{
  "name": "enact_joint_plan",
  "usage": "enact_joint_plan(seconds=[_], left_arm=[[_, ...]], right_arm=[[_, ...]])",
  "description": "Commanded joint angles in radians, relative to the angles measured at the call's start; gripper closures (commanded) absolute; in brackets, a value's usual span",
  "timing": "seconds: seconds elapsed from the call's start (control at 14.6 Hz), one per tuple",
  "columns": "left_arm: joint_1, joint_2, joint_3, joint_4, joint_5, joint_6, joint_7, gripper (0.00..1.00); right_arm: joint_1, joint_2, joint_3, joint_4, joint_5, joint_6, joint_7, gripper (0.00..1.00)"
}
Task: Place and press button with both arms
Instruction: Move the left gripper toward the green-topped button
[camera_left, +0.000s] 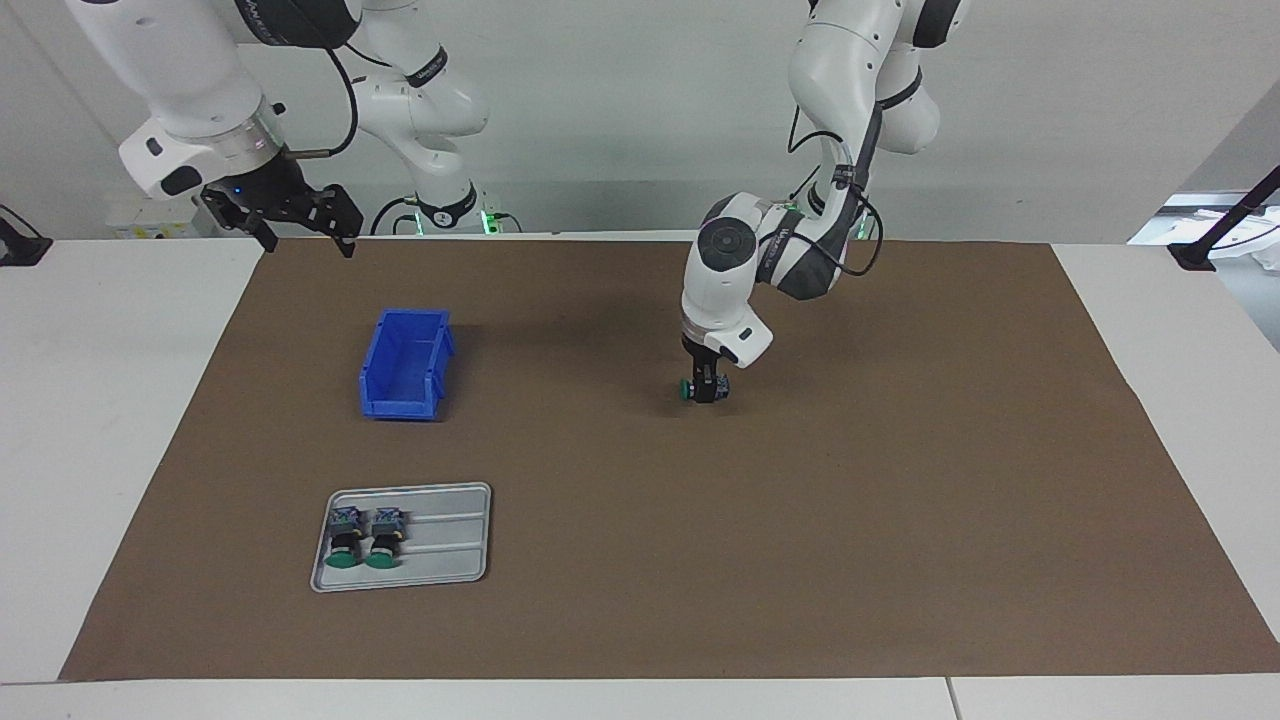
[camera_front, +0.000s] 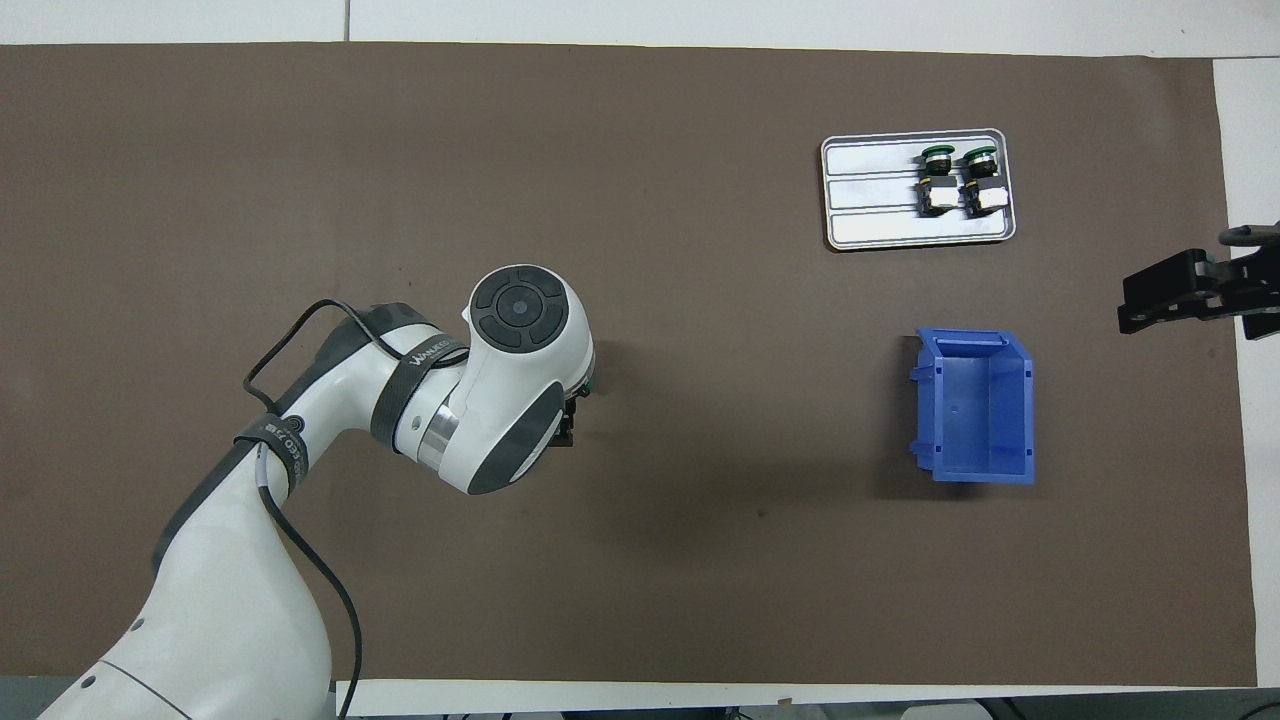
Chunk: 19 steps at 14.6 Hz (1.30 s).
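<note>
One camera sits high across the white table (camera_left: 60, 400) from me and looks back at my two bases, tilted down, far enough off to take in the whole brown paper mat (camera_left: 800, 560) and the wall by my shoulders. The other hangs high above my own end, looking forward and steeply down, so my left arm rises from its lower corner and fills much of that view. Both share the mat, the blue plastic open bin (camera_left: 405, 365) and the grey metal ribbed tray (camera_left: 440, 565), though half a turn apart: what lies at one view's left lies at the other's right.
</note>
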Motion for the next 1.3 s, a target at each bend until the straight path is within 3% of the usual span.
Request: enact_joint_plan(seconds=[0.0, 0.14, 0.41, 0.48, 0.55, 0.89, 1.23], left_arm=[[-0.023, 0.03, 0.018, 0.02, 0.014, 0.021, -0.033, 0.06], [-0.022, 0.047, 0.018, 0.033, 0.015, 0.022, -0.034, 0.17], [-0.022, 0.047, 0.02, 0.037, 0.015, 0.022, -0.046, 0.58], [-0.022, 0.047, 0.02, 0.042, 0.015, 0.017, -0.047, 0.62], [-0.022, 0.047, 0.021, 0.054, 0.015, 0.015, -0.047, 0.72], [-0.02, 0.051, 0.02, 0.063, 0.035, 0.012, -0.04, 0.96], [0.036, -0.008, 0.024, 0.057, 0.035, 0.008, -0.03, 1.0]], right_arm=[[-0.037, -0.008, 0.004, -0.014, 0.032, 0.018, -0.029, 0.01], [-0.047, -0.008, 0.004, -0.017, 0.033, 0.015, -0.02, 0.01], [-0.037, -0.009, 0.007, -0.017, 0.033, 0.007, -0.024, 0.01], [-0.037, -0.009, 0.007, -0.016, 0.033, 0.007, -0.024, 0.01], [-0.037, -0.009, 0.007, -0.016, 0.033, 0.007, -0.024, 0.01], [-0.038, -0.009, 0.007, -0.017, 0.033, 0.007, -0.024, 0.01], [-0.038, -0.009, 0.007, -0.016, 0.033, 0.007, -0.024, 0.01]])
